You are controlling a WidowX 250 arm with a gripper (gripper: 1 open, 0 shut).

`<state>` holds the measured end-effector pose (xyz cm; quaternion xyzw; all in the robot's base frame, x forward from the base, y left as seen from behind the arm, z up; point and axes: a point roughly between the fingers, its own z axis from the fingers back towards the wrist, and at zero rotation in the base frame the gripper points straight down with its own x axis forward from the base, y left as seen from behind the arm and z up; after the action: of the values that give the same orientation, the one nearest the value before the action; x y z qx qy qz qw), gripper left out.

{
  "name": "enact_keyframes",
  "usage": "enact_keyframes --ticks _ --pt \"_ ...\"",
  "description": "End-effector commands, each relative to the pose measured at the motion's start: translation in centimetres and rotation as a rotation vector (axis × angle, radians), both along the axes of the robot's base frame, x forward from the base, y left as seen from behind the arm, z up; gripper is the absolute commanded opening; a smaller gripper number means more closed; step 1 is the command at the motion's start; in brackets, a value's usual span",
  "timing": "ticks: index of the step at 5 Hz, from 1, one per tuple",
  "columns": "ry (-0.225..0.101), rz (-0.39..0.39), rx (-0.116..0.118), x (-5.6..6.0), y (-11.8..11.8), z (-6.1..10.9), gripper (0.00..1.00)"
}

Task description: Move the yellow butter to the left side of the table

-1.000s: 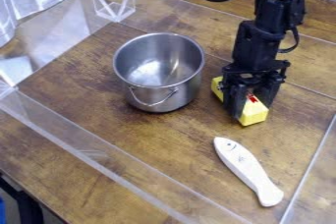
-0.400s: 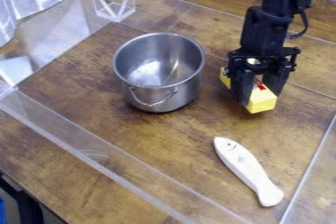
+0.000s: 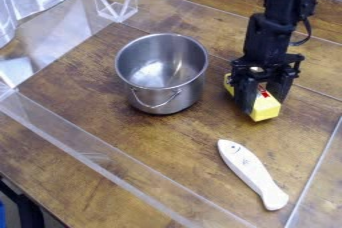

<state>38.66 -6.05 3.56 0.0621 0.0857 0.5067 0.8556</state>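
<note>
Half the yellow butter (image 3: 261, 103) hides under the gripper (image 3: 257, 90), seemingly grasped between its fingers

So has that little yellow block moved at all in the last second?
Barely. The yellow butter sits by the pot on its right as before, only wobbling slightly, with the claw down around it.

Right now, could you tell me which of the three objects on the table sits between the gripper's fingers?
The yellow butter, the small yellow block right of the steel pot; the white utensil lies apart.
</note>
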Motion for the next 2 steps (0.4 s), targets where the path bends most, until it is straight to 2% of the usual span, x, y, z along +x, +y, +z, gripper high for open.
enact_keyframes --ticks 1,2 --pt "-0.063 -0.004 -0.011 0.25 -0.98 1.83 0.00" --pt "-0.059 -0.002 -0.014 0.95 -0.81 2.67 0.00"
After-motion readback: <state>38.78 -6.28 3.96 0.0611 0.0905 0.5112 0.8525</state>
